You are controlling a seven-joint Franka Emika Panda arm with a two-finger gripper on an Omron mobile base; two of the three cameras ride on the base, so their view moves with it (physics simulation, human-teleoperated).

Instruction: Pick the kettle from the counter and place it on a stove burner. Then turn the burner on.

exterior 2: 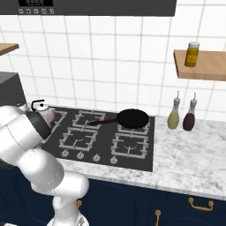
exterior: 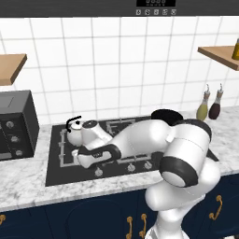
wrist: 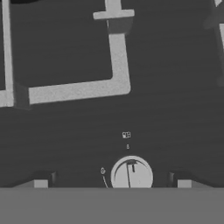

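The silvery kettle [exterior: 85, 130] [exterior 2: 44, 113], with its black arched handle, stands upright on the grate of the stove burner [exterior 2: 58, 117] at the cooktop's back left. My gripper [exterior: 83, 158] [wrist: 113, 183] hangs low over the cooktop's front left, in front of the kettle and apart from it. In the hand view its two tips stand wide apart on either side of a round silver knob [wrist: 131, 174], not touching it. A pale grate bar [wrist: 117, 65] lies beyond the knob. The gripper is open and holds nothing.
A black frying pan [exterior 2: 132, 118] [exterior: 167, 115] sits on the back right burner. A row of knobs [exterior 2: 88, 156] runs along the cooktop's front. Two bottles [exterior 2: 174, 115] [exterior 2: 190, 117] stand on the marble counter [exterior 2: 185, 163] to the right. A dark oven box [exterior: 14, 126] stands left.
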